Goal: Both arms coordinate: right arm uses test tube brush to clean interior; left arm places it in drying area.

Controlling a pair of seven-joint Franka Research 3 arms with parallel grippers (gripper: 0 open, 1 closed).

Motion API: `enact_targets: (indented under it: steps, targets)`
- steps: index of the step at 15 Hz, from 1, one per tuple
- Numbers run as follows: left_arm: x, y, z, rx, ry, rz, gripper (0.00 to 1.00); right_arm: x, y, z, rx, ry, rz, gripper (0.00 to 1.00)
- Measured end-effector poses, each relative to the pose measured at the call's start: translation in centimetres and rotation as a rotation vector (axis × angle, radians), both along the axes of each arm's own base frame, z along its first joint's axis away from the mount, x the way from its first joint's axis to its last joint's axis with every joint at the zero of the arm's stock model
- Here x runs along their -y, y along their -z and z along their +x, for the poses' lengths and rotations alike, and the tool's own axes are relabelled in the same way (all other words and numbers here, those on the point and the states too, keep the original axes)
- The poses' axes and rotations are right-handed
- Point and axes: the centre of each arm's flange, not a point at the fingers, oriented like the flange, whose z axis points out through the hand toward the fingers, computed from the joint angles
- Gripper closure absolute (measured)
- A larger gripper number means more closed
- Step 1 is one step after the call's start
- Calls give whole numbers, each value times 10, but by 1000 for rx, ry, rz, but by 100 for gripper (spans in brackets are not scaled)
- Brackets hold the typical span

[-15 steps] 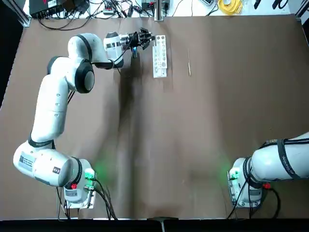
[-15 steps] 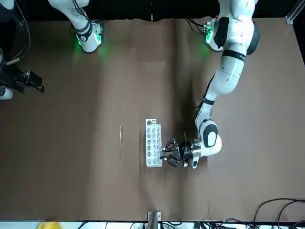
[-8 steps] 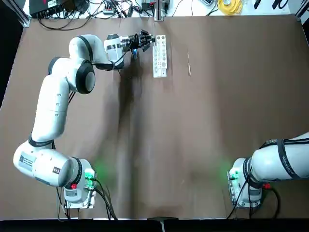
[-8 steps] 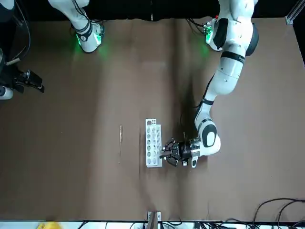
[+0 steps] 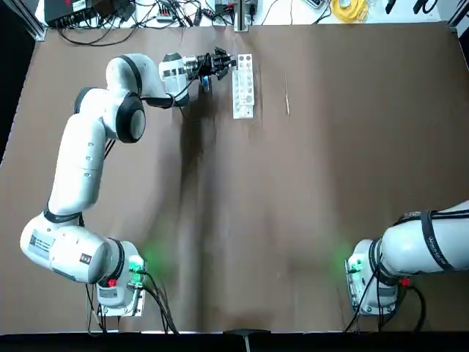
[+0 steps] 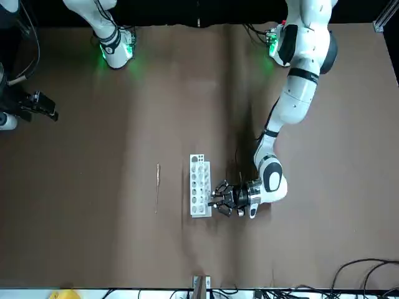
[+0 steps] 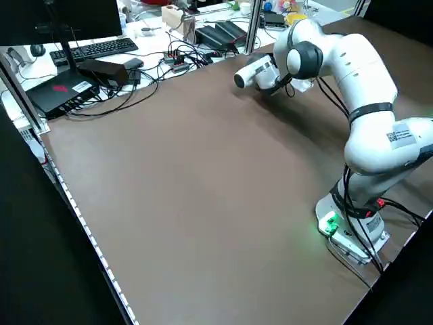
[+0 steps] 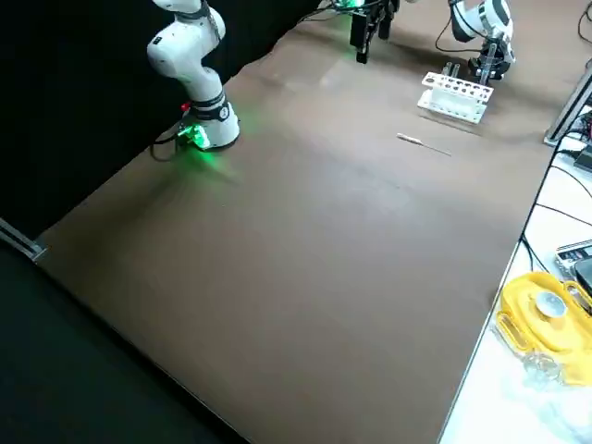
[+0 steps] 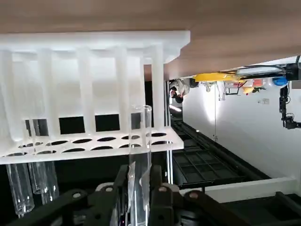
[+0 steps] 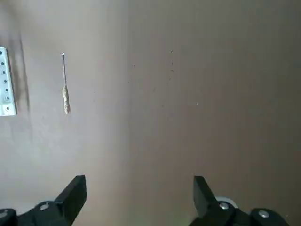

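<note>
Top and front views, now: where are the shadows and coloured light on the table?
Top view: dark shadow streak on the table below the left arm's wrist; green glow beside both arm bases. Front view: the same streak, narrow, beside the left arm; green glow by both bases.

Robotics lab (test tube rack, bench-mounted arm).

A black keyboard and monitor occupy a white desk.

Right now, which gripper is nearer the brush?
Left. The left gripper is at the rack, just beside the brush; the right gripper hangs well off to the brush's other side.
</note>
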Motion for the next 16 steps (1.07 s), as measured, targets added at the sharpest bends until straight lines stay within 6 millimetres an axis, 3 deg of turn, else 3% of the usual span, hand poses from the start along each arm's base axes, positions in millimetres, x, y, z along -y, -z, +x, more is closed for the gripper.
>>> enact_targets:
  steps: [16]
  targets:
    - [-2, -1, 4, -47, -3, -9, 77, -1, 0, 0, 0, -3, 0, 0]
